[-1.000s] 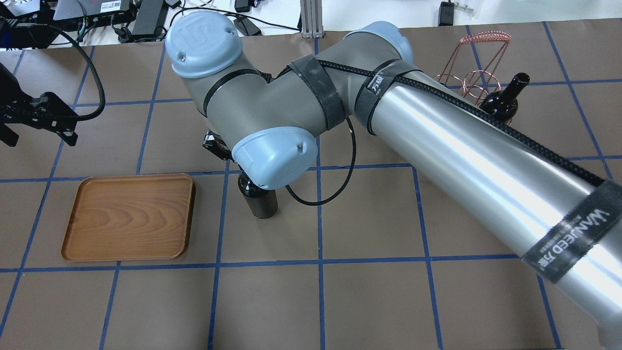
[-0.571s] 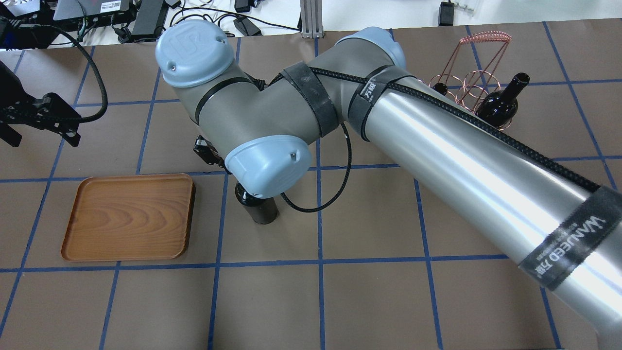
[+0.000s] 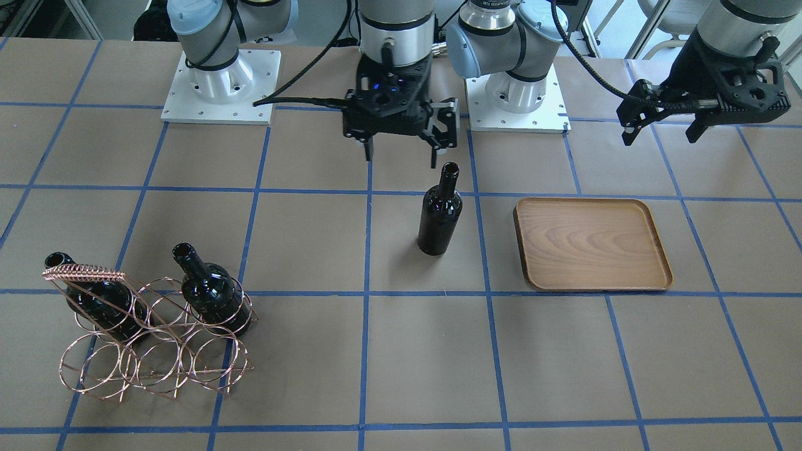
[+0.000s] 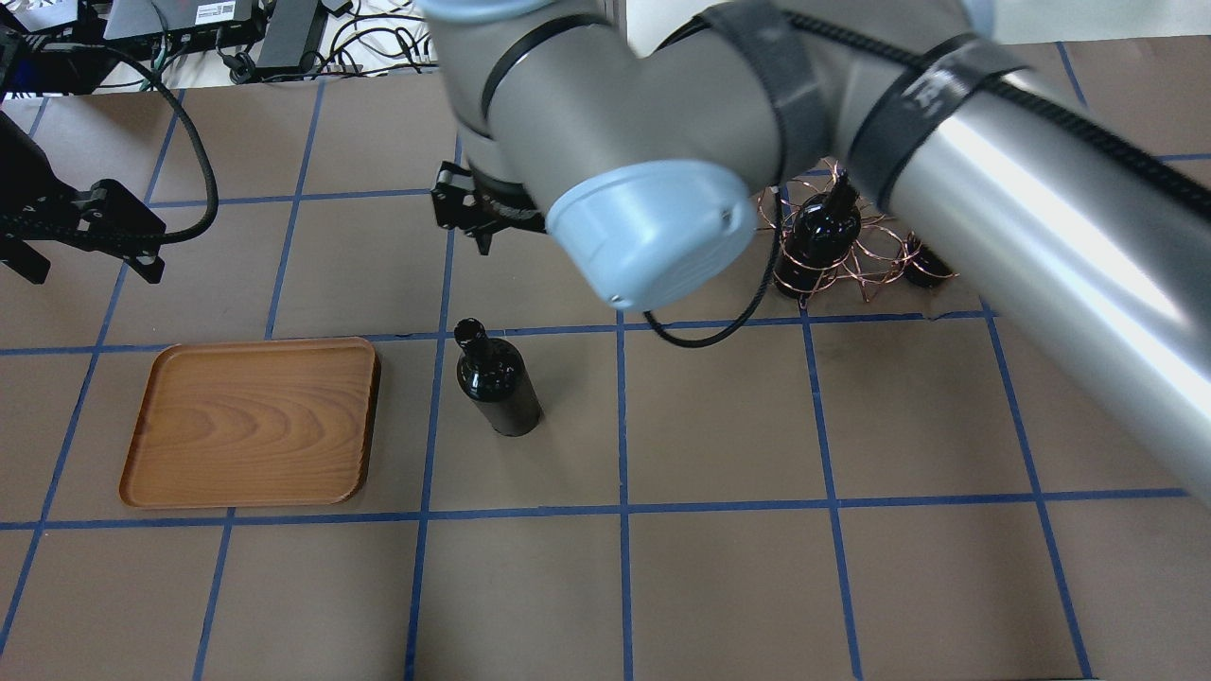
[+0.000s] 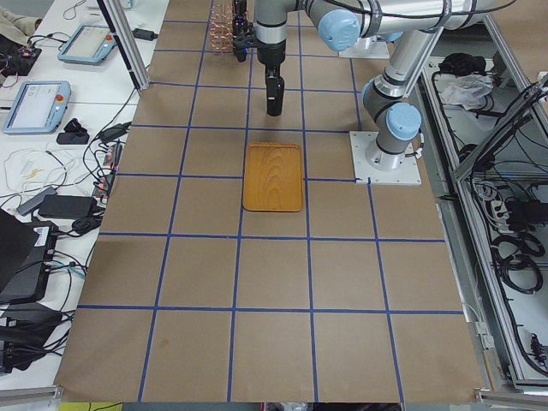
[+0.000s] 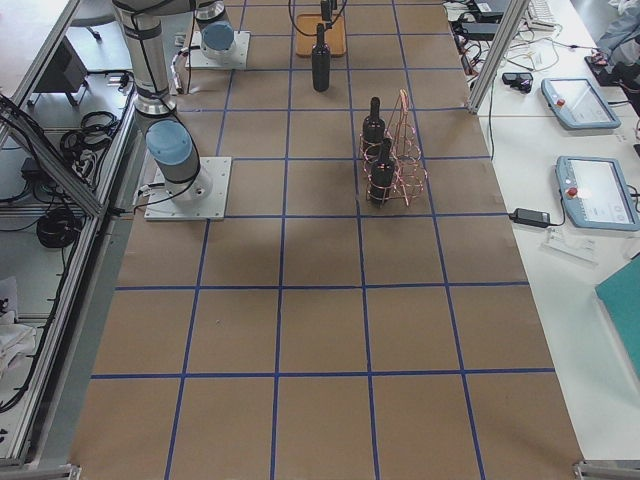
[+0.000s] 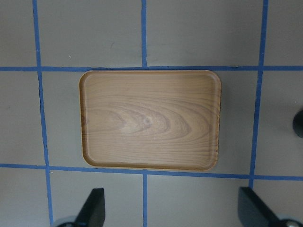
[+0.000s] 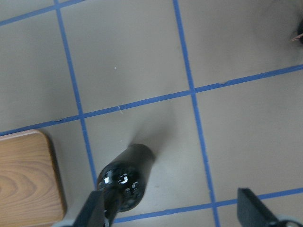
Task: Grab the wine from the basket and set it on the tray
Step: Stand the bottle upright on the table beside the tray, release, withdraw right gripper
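Note:
A black wine bottle (image 3: 440, 216) stands upright on the table by itself, just to the right of the tray in the overhead view (image 4: 497, 383). My right gripper (image 3: 401, 156) hangs open above and to one side of the bottle, apart from it; the right wrist view looks down on the bottle (image 8: 125, 177) between the open fingers. The brown wood-grain tray (image 3: 592, 244) is empty, and the left wrist view looks straight down on it (image 7: 149, 118). My left gripper (image 3: 661, 128) is open and empty, high above the tray. The copper wire basket (image 3: 84, 273) holds two more bottles (image 3: 210, 291).
The right arm's elbow and forearm (image 4: 946, 189) cover much of the overhead view and part of the basket (image 4: 866, 270). Both robot bases (image 3: 216, 88) stand on plates at the table's back edge. Brown paper with blue grid lines covers the table.
The right arm has risen and pulled back from the bottle, which now stands free in the same spot. The left arm has stayed where it was.

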